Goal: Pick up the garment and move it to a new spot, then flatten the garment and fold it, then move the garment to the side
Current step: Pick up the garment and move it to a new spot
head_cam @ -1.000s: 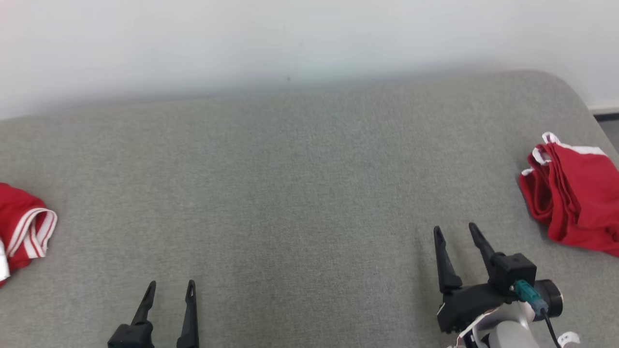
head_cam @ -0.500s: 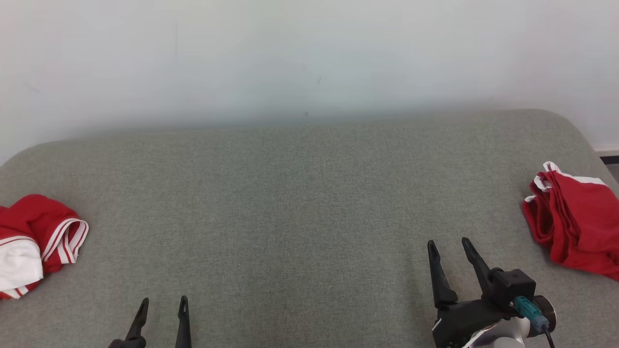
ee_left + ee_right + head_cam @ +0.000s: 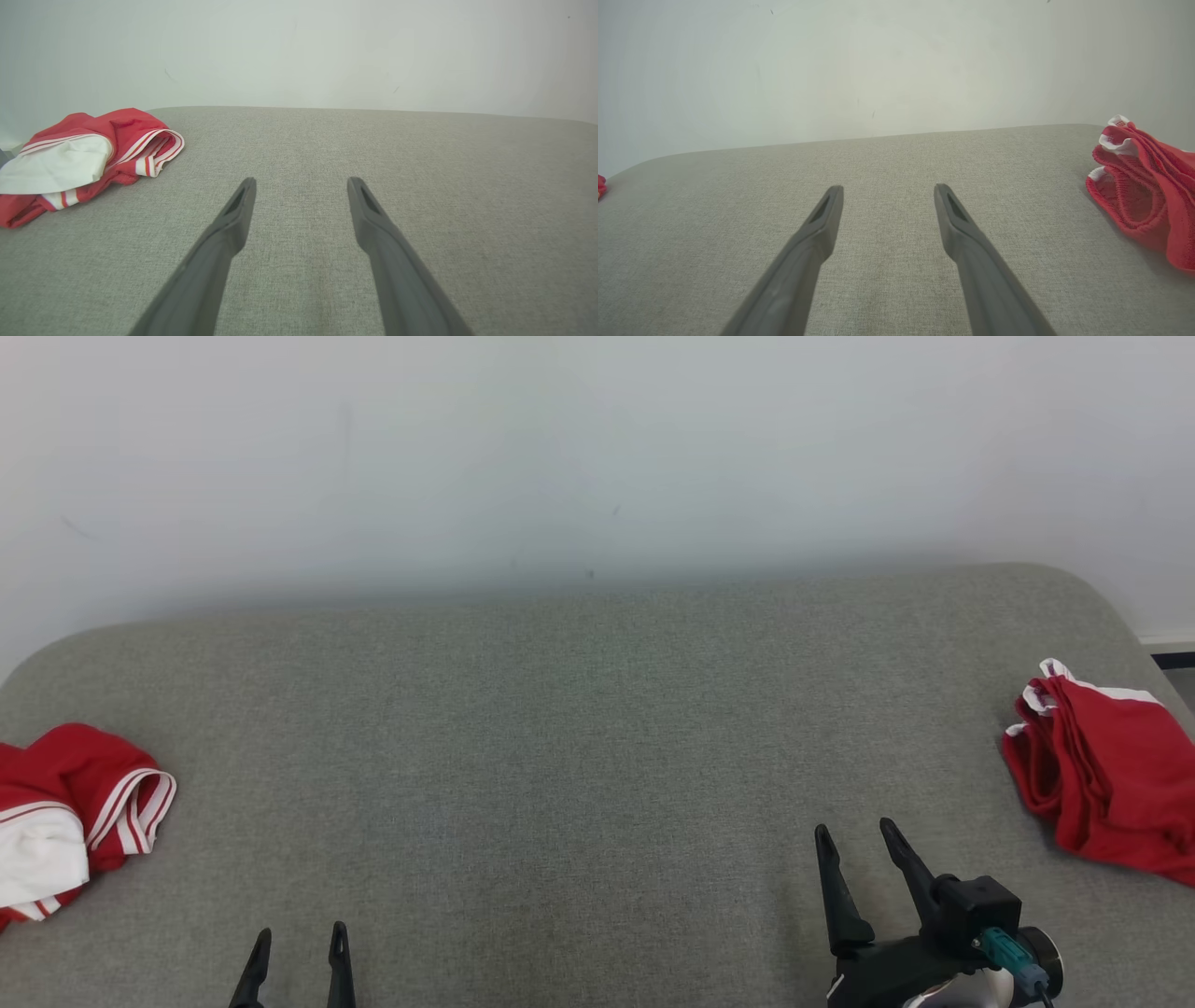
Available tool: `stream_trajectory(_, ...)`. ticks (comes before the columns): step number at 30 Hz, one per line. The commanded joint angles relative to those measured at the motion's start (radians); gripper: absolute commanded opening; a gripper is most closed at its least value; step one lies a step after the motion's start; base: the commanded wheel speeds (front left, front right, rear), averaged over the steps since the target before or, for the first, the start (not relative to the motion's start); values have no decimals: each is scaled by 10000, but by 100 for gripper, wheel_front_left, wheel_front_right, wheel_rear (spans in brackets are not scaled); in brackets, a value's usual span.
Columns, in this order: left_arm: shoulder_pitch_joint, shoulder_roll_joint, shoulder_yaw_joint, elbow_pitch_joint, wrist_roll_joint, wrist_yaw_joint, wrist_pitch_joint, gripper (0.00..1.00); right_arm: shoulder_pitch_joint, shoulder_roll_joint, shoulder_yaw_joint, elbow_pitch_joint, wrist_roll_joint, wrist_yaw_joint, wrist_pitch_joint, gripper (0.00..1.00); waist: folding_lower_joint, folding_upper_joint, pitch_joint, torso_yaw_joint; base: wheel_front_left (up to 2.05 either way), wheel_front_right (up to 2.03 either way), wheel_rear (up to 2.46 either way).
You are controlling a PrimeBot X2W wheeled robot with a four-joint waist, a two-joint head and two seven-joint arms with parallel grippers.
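The left jaws and the right jaws are spread wide, nothing held, over the grey cushioned surface [image 3: 597,728]. A crumpled red garment [image 3: 93,784] is seen at its left edge and another red garment [image 3: 1102,775] at the right edge. The wrong one could be taken, or either pushed off the edge.

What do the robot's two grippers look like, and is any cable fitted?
The left gripper and right gripper each have two long, dark, tapering fingers with a slot near the tip. A teal plug with a thin black cable sits on the right one's black base.
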Motion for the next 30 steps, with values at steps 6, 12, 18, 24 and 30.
stream_trajectory(6, -34, -15, -108, 1, -114, 81, -29, 100, 107, 13, 11, 81, 18, -22, 2, 100, 0, 0, 175, 325, 0, 0, 0)
stream_trajectory(12, -97, -16, -159, 13, -139, 167, -29, 100, 146, 15, 179, -25, 102, -22, 2, 100, 0, 0, 327, 1061, 0, 0, 0)
stream_trajectory(18, -16, -14, 23, 63, -64, 202, -29, 100, 196, 15, 453, 2, 252, -22, 2, 100, 0, 0, 352, 1954, 0, 0, 0)
stream_trajectory(24, 89, -11, 272, 67, -43, 190, -29, 100, 183, 12, 668, -22, 348, -22, 2, 100, 0, 0, 466, 3177, 0, 0, 0)
stream_trajectory(30, 93, -15, 490, 43, -130, 215, -29, 100, 36, 11, 893, -53, 302, -22, 2, 100, 0, 0, 635, 4313, 0, 0, 0)
